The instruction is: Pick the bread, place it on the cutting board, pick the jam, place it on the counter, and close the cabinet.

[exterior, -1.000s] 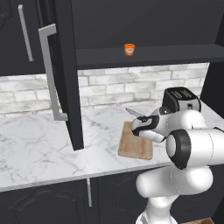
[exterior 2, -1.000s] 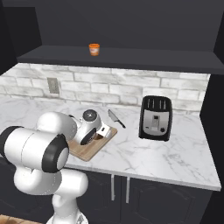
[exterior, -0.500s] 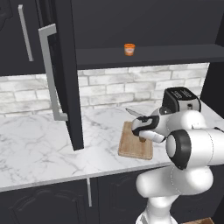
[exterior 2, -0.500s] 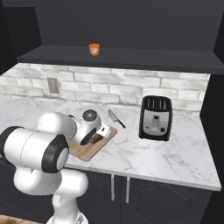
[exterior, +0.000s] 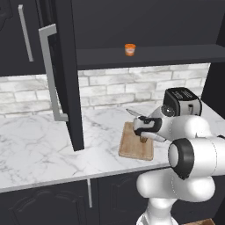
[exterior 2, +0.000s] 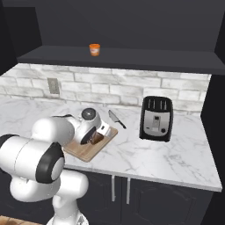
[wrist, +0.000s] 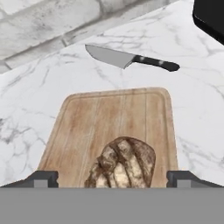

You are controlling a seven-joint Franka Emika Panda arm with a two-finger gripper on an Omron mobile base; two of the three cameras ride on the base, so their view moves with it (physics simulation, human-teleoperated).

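Now freed: bread (wrist: 122, 162) sits on the board (wrist: 87, 127), gripper (wrist: 112, 178) spread wide either side, gripping nothing, probably clear. Jam (exterior: 129, 49) waits on cabinet (exterior: 66, 74) shelf, door ajar.

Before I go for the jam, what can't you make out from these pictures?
- Bread: in the hand view its lower part is cut off at the bottom; in both base views the arm hides most of it.
- Board: its right part is behind the arm in the left base view.
- Jam: too small in either base view to read any label or lid detail.
- Cabinet door: its top is cut off by the left base view's upper edge.
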